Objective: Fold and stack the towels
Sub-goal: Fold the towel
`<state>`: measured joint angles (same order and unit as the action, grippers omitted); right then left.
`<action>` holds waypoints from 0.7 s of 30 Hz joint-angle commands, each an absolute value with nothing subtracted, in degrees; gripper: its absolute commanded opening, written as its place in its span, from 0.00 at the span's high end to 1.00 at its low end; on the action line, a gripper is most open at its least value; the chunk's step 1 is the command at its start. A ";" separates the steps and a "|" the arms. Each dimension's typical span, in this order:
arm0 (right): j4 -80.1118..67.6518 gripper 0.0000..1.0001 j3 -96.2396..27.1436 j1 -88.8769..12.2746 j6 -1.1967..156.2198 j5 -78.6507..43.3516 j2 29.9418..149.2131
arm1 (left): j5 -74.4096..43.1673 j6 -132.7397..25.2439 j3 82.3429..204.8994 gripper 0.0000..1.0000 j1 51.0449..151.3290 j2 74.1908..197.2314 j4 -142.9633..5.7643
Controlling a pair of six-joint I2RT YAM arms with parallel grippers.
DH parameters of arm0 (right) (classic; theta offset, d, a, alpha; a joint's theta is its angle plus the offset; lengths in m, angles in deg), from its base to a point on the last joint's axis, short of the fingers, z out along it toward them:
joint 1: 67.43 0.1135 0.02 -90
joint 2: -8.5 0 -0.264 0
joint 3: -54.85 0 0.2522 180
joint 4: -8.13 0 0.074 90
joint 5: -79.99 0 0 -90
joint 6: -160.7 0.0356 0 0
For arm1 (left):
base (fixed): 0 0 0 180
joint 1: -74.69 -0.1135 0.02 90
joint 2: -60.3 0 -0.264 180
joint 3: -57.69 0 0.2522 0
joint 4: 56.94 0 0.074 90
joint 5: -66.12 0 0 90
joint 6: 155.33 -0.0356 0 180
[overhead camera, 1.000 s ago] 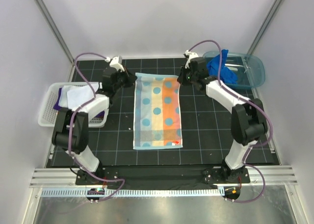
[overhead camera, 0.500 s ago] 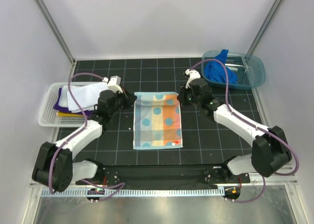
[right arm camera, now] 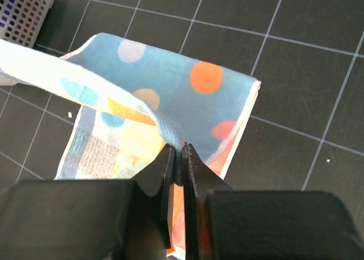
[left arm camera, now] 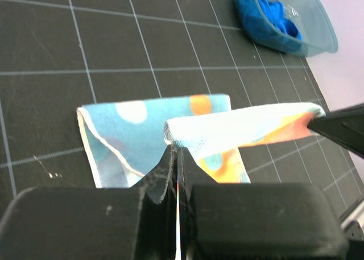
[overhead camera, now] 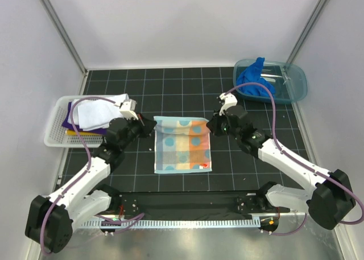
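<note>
A light blue towel with orange and yellow spots [overhead camera: 182, 149] lies mid-table, its far edge lifted and carried toward the near edge. My left gripper [overhead camera: 153, 123] is shut on the towel's far-left corner [left arm camera: 170, 137]. My right gripper [overhead camera: 208, 124] is shut on the far-right corner [right arm camera: 177, 139]. The lifted edge stretches taut between them, and the wrist views show the towel's lower layer [left arm camera: 131, 129] [right arm camera: 187, 95] flat on the mat. A bright blue towel [overhead camera: 254, 78] sits crumpled in the teal tub [overhead camera: 296, 81]. White and purple folded towels [overhead camera: 94, 112] rest in the white basket [overhead camera: 54, 136].
The basket stands at the left edge of the black gridded mat [overhead camera: 182, 89], the tub [left arm camera: 307, 21] at the far right corner. Purple cables loop over both arms. A metal rail [overhead camera: 182, 200] runs along the near edge.
Both grippers have pulled the towel's far edge from the back of the mat toward the near side, doubling the towel over itself. The arms have folded down and drawn back.
</note>
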<state>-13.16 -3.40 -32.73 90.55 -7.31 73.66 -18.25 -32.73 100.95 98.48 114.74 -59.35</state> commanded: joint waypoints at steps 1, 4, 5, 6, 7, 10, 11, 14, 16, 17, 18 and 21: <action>-12.84 0.99 -1.72 -31.75 92.40 -6.93 71.34 | -18.70 -32.11 98.44 1.00 99.56 111.81 -60.95; -12.23 0.99 0.21 -31.04 93.37 -7.63 70.29 | -18.78 -31.58 96.60 1.00 100.35 110.23 -61.47; -11.88 0.99 0.83 -30.52 93.63 -7.55 69.85 | -18.52 -31.32 96.07 1.00 100.44 109.62 -61.47; -11.79 0.99 1.44 -30.43 93.90 -7.29 69.76 | -18.17 -31.05 95.54 1.00 100.79 109.44 -61.47; -11.53 0.99 2.49 -30.25 94.25 -7.28 69.67 | -18.17 -30.96 94.75 1.00 101.05 109.26 -61.56; -11.17 0.99 4.34 -29.55 94.86 -6.76 69.06 | -18.43 -30.70 93.08 1.00 101.67 108.21 -61.56; -11.00 0.99 4.87 -29.46 95.13 -7.10 68.79 | -18.61 -30.61 92.12 1.00 101.76 108.03 -61.56; -10.73 0.99 6.45 -28.93 95.66 -6.85 68.35 | -18.08 -30.17 90.44 1.00 101.93 107.42 -61.21; -10.73 0.99 7.42 -28.58 95.83 -6.41 68.09 | -17.73 -30.00 89.82 1.00 102.11 107.33 -61.12; -10.73 0.99 7.77 -28.58 96.01 -6.32 68.00 | -17.73 -30.08 89.47 1.00 102.20 107.24 -61.12; -10.65 0.99 7.95 -28.49 96.10 -6.40 67.91 | -17.56 -30.00 88.95 1.00 102.20 107.33 -61.12; -10.47 0.98 9.00 -28.23 96.62 -6.67 67.82 | -17.55 -29.82 87.37 1.00 102.29 107.33 -60.95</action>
<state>-12.99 8.25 -28.64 95.34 -7.42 69.40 -17.84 -30.28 88.66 102.11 108.25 -62.19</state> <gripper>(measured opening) 0.131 0.009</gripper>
